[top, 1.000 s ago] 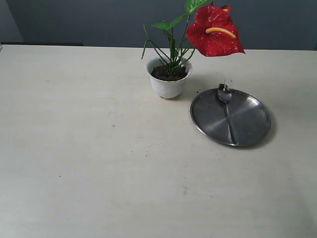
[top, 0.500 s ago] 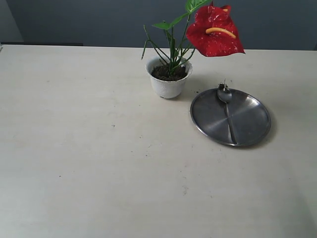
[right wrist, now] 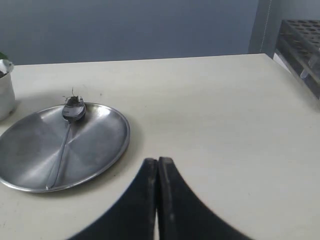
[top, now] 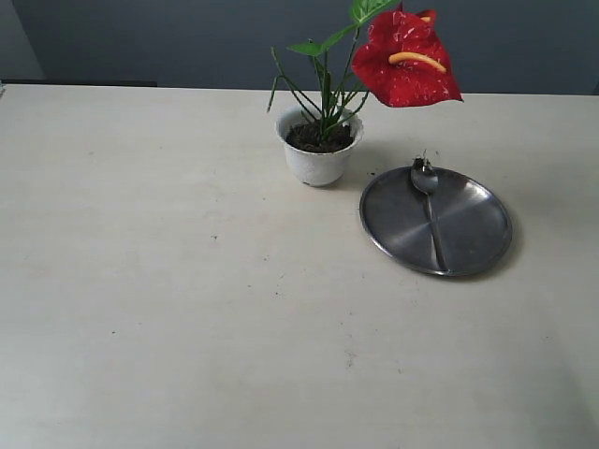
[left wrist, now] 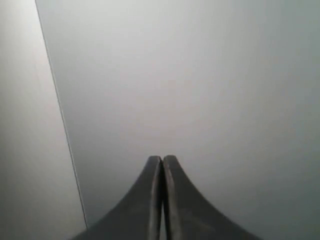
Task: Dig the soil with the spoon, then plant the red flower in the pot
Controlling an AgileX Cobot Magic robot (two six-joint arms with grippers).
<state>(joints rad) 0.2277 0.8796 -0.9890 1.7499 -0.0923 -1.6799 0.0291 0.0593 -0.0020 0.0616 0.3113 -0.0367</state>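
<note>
The red flower (top: 404, 58) stands upright in the white pot (top: 316, 161), its green stems rooted in the dark soil (top: 318, 137). The steel spoon (top: 428, 201) lies on the round steel plate (top: 468, 234) to the pot's right, its bowl toward the far rim with a bit of soil on it. In the right wrist view the spoon (right wrist: 67, 131) and plate (right wrist: 100, 145) lie ahead of my right gripper (right wrist: 158, 161), which is shut and empty. My left gripper (left wrist: 162, 159) is shut and empty facing a bare grey surface. Neither arm shows in the exterior view.
The pale table (top: 187, 309) spreads wide in front of and left of the pot. A dark wall runs behind it. In the right wrist view a dark rack (right wrist: 302, 47) stands beyond the table's far corner.
</note>
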